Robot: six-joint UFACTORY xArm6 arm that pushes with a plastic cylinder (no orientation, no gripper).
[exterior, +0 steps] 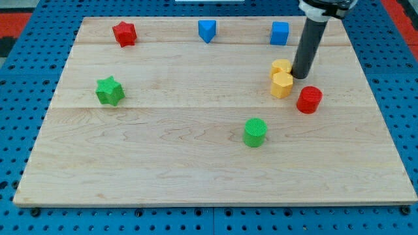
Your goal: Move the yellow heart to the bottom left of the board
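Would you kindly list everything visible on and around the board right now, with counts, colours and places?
star block: 1, red, top left
star block: 1, green, left side
triangular block: 1, blue, top middle
cube: 1, blue, top right
yellow blocks: 2, touching, right of centre; rear one, front one; which is the heart is hard to tell
cylinder: 1, red, right of the yellows
cylinder: 1, green, lower middle
board: 1, pale wood
pegboard: 1, blue, surrounding
my tip: 1, dark, beside the rear yellow block's right
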